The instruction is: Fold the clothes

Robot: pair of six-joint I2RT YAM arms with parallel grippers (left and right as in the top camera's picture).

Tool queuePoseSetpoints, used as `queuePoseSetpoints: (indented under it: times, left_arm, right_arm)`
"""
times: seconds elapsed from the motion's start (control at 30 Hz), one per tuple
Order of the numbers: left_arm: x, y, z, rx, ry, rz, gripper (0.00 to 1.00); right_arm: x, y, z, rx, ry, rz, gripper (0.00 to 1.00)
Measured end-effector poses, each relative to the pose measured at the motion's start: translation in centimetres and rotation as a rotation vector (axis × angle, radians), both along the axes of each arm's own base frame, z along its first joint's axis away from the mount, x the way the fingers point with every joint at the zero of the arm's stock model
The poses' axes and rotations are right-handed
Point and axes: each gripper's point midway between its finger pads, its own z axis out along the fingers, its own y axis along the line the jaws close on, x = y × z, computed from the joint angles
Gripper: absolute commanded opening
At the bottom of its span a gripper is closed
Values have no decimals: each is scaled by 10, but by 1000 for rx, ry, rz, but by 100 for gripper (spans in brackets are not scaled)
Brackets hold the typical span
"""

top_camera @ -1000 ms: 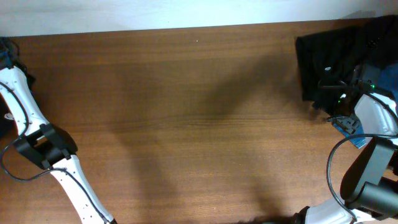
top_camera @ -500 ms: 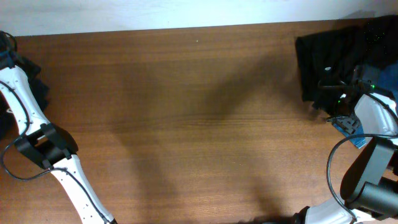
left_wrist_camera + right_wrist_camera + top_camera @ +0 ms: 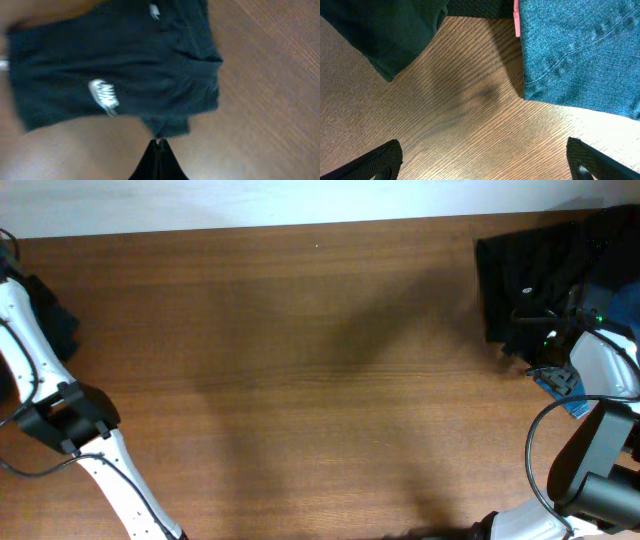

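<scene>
Folding's barely getting going: the T-shirt (image 3: pixel 100 75) is lying unfolded at the table's (image 3: pixel 320 380) left edge, left gripper (image 3: pixel 158 145) is shut above it, empty, right gripper (image 3: pixel 485 162) is hanging wide open, empty.

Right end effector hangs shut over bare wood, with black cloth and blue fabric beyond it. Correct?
No: the right end effector is open, not shut. The right wrist view shows its fingers far apart at the lower corners. It does hang over the bare table, black cloth and blue fabric beyond it.
</scene>
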Motion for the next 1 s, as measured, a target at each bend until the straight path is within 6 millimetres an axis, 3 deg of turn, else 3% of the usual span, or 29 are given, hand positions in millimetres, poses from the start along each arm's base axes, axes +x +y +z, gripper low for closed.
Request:
queuePoseSetpoints:
  times: [0.13, 0.27, 0.43, 0.5, 0.63, 0.73, 0.83, 0.93, 1.0]
  left_arm:
    - [-20, -3, 33, 33, 40, -51, 1]
    - [-31, -24, 45, -43, 63, -184, 1]
    - [-27, -52, 71, -123, -17, -337, 1]
    - [-27, -66, 101, -124, -87, -400, 0]
    - [-44, -106, 199, -50, -285, -518, 1]
    - [-76, -156, 287, 47, -467, -635, 1]
    - [-114, -212, 350, 121, -608, -759, 1]
    - [-134, -248, 365, 118, -637, -841, 0]
    - [-133, -264, 352, 78, -591, -876, 1]
  right_arm:
    - [0, 0, 0, 1, 0, -1, 99]
    - [0, 0, 0, 0, 0, 0, 98]
    - [0, 0, 0, 0, 0, 0, 99]
    - [0, 0, 0, 0, -1, 0, 98]
    - [0, 0, 0, 1, 0, -1, 99]
    - [0, 0, 0, 0, 0, 0, 99]
    - [0, 0, 0, 0, 0, 0, 99]
    - [0, 0, 0, 1, 0, -1, 99]
    - [0, 0, 0, 0, 0, -1, 99]
